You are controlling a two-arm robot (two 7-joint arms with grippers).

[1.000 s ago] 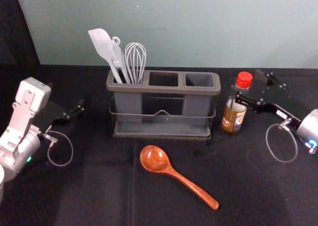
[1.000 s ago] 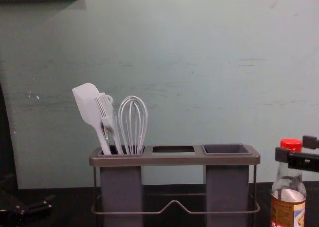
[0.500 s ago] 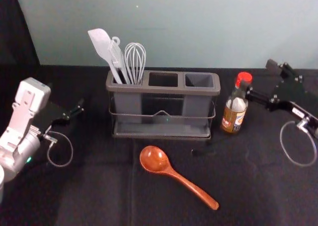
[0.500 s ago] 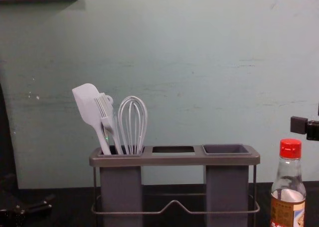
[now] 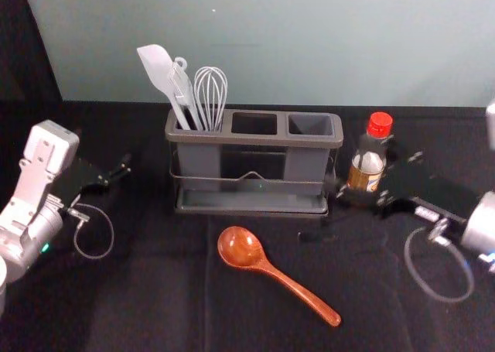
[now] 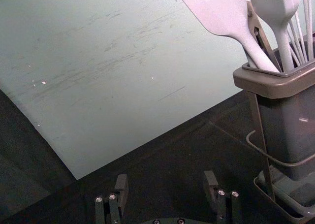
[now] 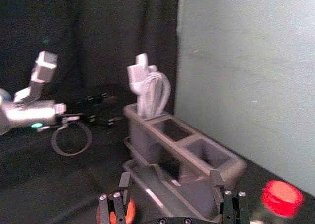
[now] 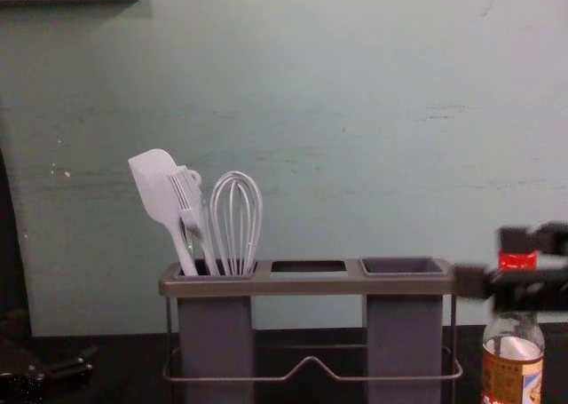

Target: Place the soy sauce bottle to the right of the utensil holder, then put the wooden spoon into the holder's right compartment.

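Right pincer [image 5: 364,165] higher, bottle [image 5: 379,125] just beside

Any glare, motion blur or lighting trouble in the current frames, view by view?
Head view: a bright highlight in the spoon's bowl, and dark cloth swallowing shadows; chest view: the right end effector smeared, likely by motion; right wrist view: red cap smeared, holder softened; left wrist view: spatula partly washed out by light.

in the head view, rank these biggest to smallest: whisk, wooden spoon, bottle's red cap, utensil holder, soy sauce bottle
1. Utensil holder
2. Wooden spoon and soy sauce bottle: too close to rank; the spoon looks longer, its handle slimmer than the bottle
3. Whisk, visible part
4. Red cap
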